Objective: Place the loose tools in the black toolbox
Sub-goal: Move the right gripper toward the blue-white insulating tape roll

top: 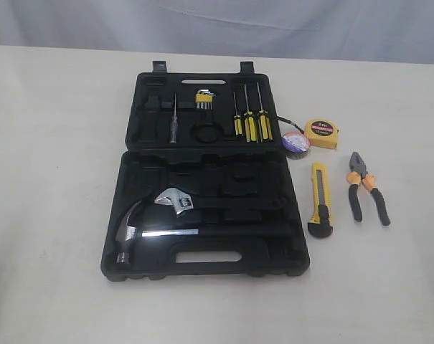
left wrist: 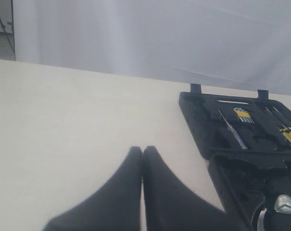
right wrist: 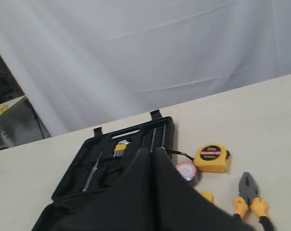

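right hand apart from pliers

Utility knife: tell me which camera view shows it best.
The exterior view: the whole utility knife lies unobstructed beside the toolbox. The right wrist view catches only a yellow sliver, likely its end; the left wrist view misses it.

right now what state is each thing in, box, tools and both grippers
black toolbox, open, lying flat on the table
tape measure, outside the box, on the table
tape roll, outside, beside the tape measure
utility knife, outside, flat on the table
pliers, outside, handles spread
hammer, seated in the box
wrench, seated in the box
screwdrivers, slotted in the box
left gripper, shut, empty
right gripper, shut, empty
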